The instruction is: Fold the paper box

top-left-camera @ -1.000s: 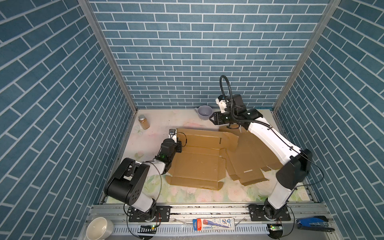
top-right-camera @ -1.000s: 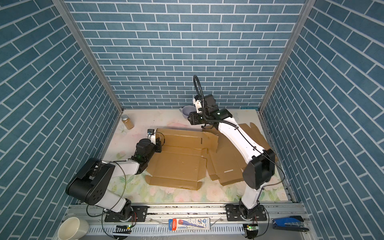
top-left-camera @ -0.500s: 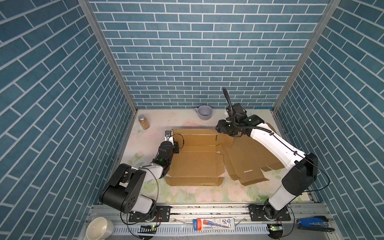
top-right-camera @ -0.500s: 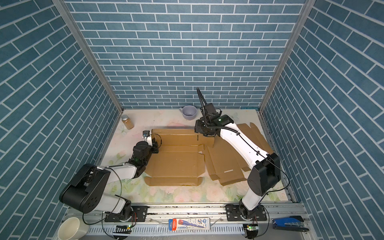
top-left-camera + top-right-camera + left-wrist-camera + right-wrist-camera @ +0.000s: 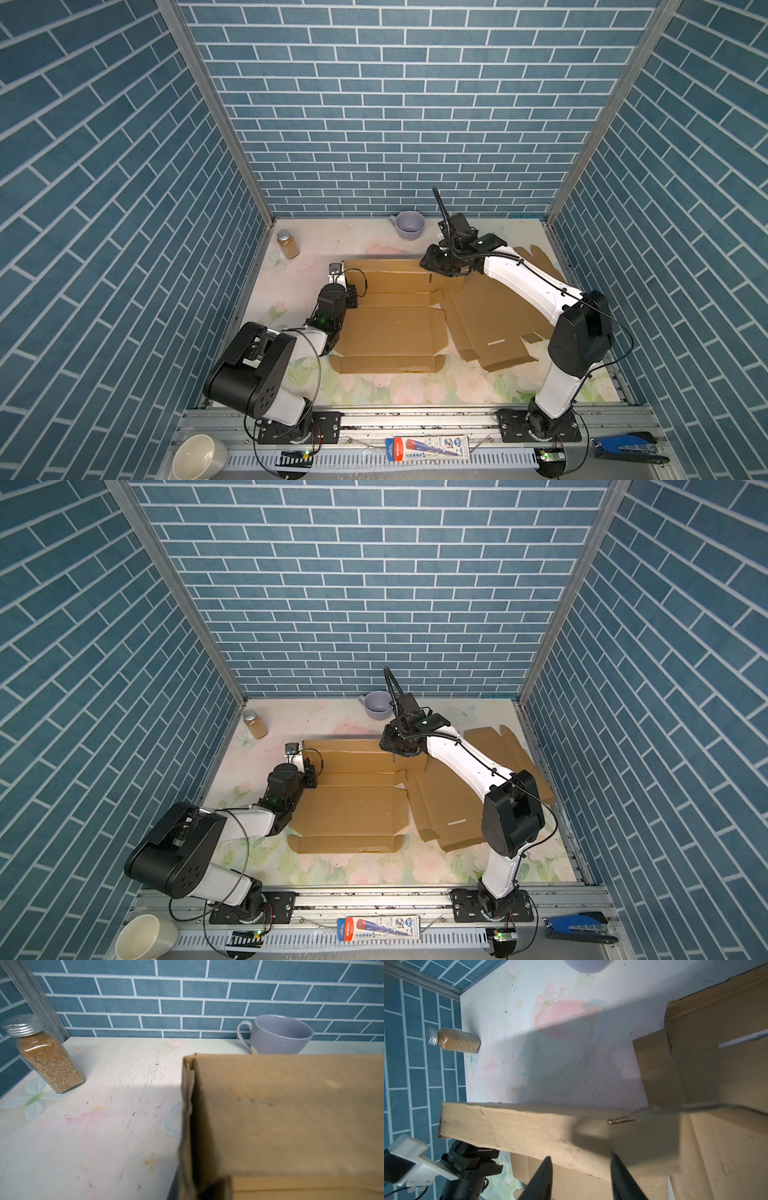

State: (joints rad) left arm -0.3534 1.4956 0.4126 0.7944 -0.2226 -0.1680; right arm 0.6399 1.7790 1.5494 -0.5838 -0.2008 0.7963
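The paper box (image 5: 390,332) (image 5: 349,812) is a brown cardboard blank lying flat mid-table, its back panel folded upward. My left gripper (image 5: 352,297) (image 5: 311,777) sits at the box's back left corner, shut on the panel's doubled side edge (image 5: 188,1126); in the left wrist view the cardboard runs between the jaws of the gripper (image 5: 197,1190). My right gripper (image 5: 429,269) (image 5: 388,748) hangs at the right end of the raised panel (image 5: 529,1130). Its two dark fingers (image 5: 546,1176) stand apart in front of the panel, gripper (image 5: 580,1157) open, nothing pinched.
A second flat cardboard blank (image 5: 498,328) lies overlapping to the right, under my right arm. A lilac cup (image 5: 409,224) stands by the back wall and a spice jar (image 5: 287,244) in the back left corner.
My right gripper has come forward and down from beside the cup to the raised back panel, and its jaws have narrowed. The box has squared up.
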